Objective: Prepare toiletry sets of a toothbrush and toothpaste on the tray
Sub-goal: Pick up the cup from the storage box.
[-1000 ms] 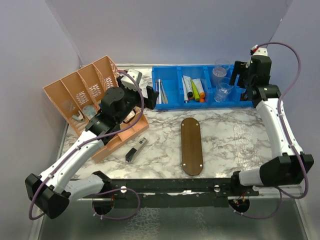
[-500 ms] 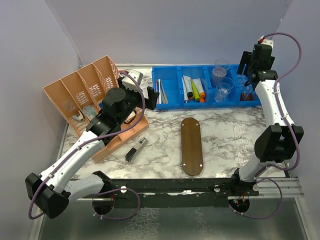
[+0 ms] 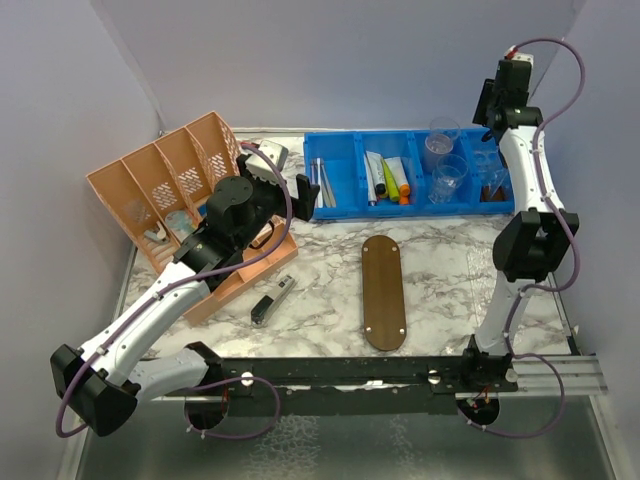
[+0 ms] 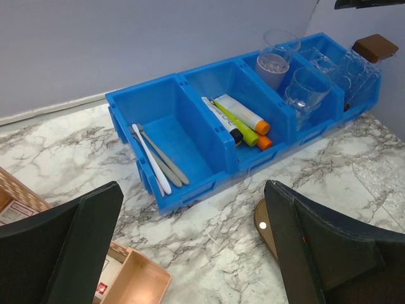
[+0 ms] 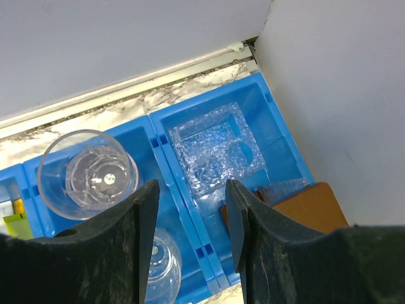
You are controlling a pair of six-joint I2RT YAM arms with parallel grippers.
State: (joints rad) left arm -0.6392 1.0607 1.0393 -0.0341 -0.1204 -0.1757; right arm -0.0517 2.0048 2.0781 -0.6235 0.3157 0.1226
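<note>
No set looks started yet: the tray [image 3: 384,292] lies bare in the middle of the tabletop [image 3: 460,270], toward the near edge. Tumblers [image 3: 448,182], toothbrushes [image 4: 155,166] and tubes [image 4: 243,120] all sit in the bin [image 3: 345,209] along the far edge. The left claw [image 4: 193,190] hangs spread wide near the bin's left end, empty. The right claw [image 5: 192,187] hovers above the bin's right end, partly apart, pinching nothing. Every set is left to build.

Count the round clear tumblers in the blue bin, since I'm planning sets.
2: the back tumbler and the front tumbler share one compartment of the blue bin. The clear plastic in the end compartment may hide more.
</note>
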